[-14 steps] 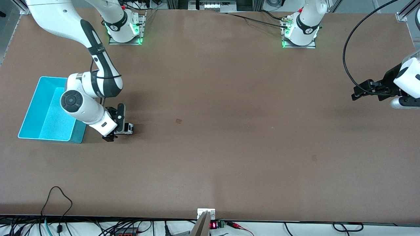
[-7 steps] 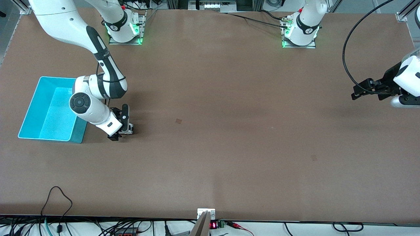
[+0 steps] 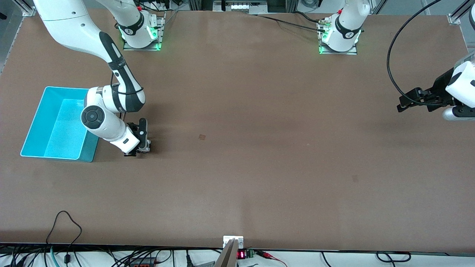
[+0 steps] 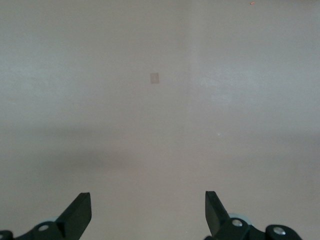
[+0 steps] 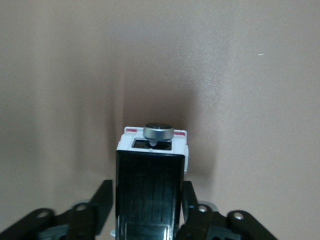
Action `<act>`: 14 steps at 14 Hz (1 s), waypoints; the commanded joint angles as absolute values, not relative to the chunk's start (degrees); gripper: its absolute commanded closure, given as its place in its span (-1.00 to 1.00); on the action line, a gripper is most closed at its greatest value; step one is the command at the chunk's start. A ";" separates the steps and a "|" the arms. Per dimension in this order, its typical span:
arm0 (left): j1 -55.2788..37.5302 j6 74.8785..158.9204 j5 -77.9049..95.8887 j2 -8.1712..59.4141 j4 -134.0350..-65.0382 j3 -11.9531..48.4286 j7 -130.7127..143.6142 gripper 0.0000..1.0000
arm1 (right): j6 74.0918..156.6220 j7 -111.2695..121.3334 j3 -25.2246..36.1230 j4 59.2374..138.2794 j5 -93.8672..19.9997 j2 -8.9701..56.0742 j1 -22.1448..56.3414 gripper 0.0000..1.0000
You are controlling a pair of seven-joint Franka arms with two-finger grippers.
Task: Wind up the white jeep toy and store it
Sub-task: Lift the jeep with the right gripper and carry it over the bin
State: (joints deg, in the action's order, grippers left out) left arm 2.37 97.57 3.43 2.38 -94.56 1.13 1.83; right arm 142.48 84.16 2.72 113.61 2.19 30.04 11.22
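the white jeep toy (image 5: pixel 151 170) stands on the table (image 3: pixel 259 148), just beside the cyan bin (image 3: pixel 41 126) at the right arm's end, on the bin's side toward the table's middle. the right tool (image 3: pixel 140 145) is down at table level around it; in the right wrist view the fingers (image 5: pixel 100 200) straddle the toy, closing but not yet pinching it, wheels apparently on the surface. the bin is seen empty. the left tool (image 3: pixel 404 105) hangs in the air over the left arm's end of the table, jaws spread, holding nothing; that arm waits.

assessment: the task is at an early stage. the toy is not yet gripped or lifted. no sign of winding can be read from these views; presumably a pull-back across the table is to be done. storage is not yet done: the toy remains outside the bin. outstanding: grip, wind, lift, carry over the bin wall, release inside.
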 commanded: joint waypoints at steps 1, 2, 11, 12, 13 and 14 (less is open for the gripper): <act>2.55 96.50 2.29 0.97 -95.01 1.32 2.11 -1.00 | 143.00 85.86 2.81 113.73 3.16 29.88 11.34 1.00; 2.64 96.50 2.29 0.79 -95.01 1.23 2.11 -1.00 | 143.00 86.39 2.81 113.64 3.16 29.80 11.34 1.00; 2.37 96.68 2.29 -1.14 -97.12 1.32 2.11 -1.00 | 133.79 63.77 3.08 113.90 2.81 16.45 7.40 1.00; 2.46 96.68 2.29 -1.06 -97.12 1.23 2.11 -1.00 | 131.86 60.15 3.08 113.99 2.81 15.13 5.73 1.00; 2.46 96.42 2.29 -1.14 -97.12 1.23 2.11 -1.00 | 130.01 56.12 3.08 113.99 2.81 13.90 3.45 1.00; 2.46 96.16 2.29 -1.14 -97.12 1.32 2.11 -1.00 | 128.34 51.29 3.08 114.08 2.64 12.67 1.69 1.00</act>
